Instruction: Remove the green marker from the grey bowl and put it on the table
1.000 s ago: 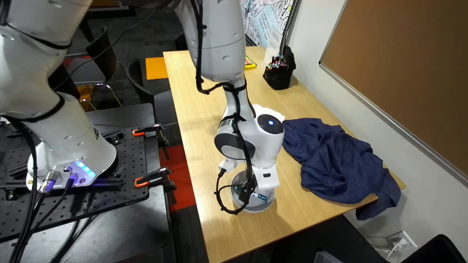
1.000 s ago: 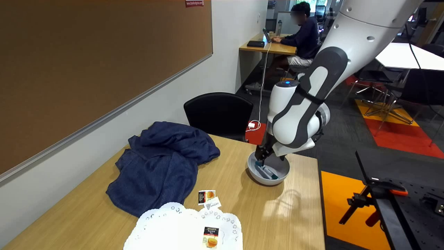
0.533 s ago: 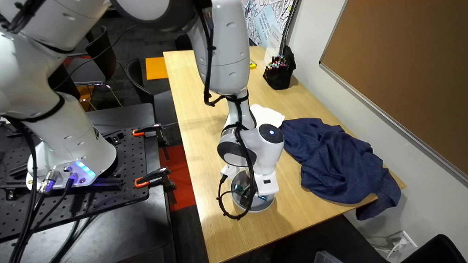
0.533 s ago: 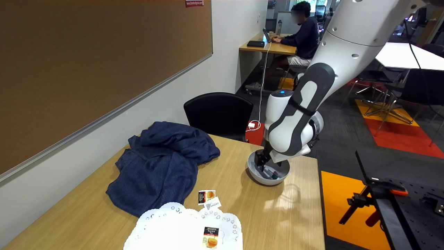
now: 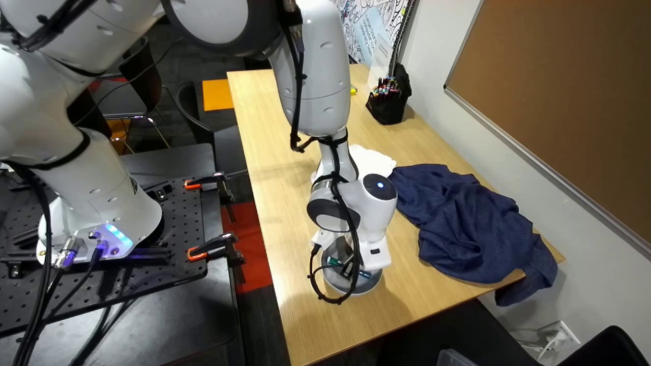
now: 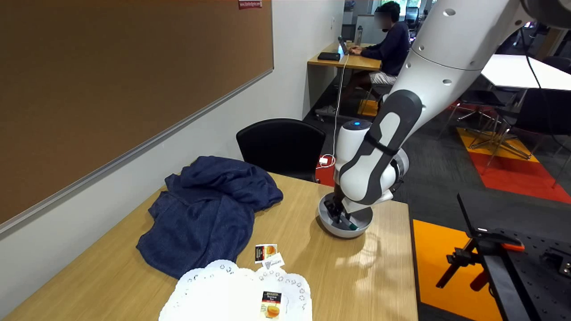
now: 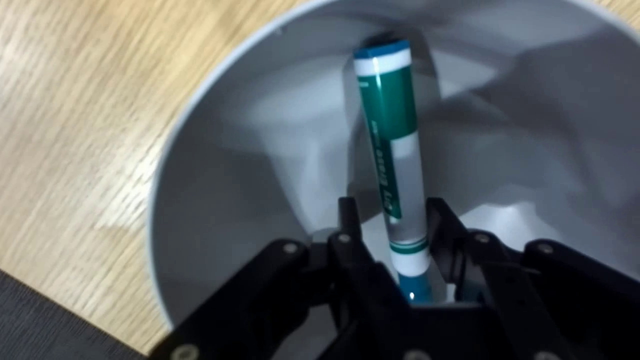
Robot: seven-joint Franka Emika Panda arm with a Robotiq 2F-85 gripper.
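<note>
The green marker, with a green and white barrel and blue ends, lies inside the grey bowl. My gripper reaches down into the bowl with its jaws partly drawn in on both sides of the marker. A gap shows between the barrel and the left fingertip; the right one sits close against it, and contact is hard to tell. In both exterior views the hand covers part of the marker, but its green end shows. The bowl stands on the wooden table.
A dark blue cloth is heaped on the table near the bowl. White doilies and tea packets lie farther along. A black holder full of pens stands by the wall. The table edge runs close to the bowl.
The arm has come down and my gripper has sunk deeper into the bowl, shifting slightly over the marker. The marker and bowl stay about where they were.
</note>
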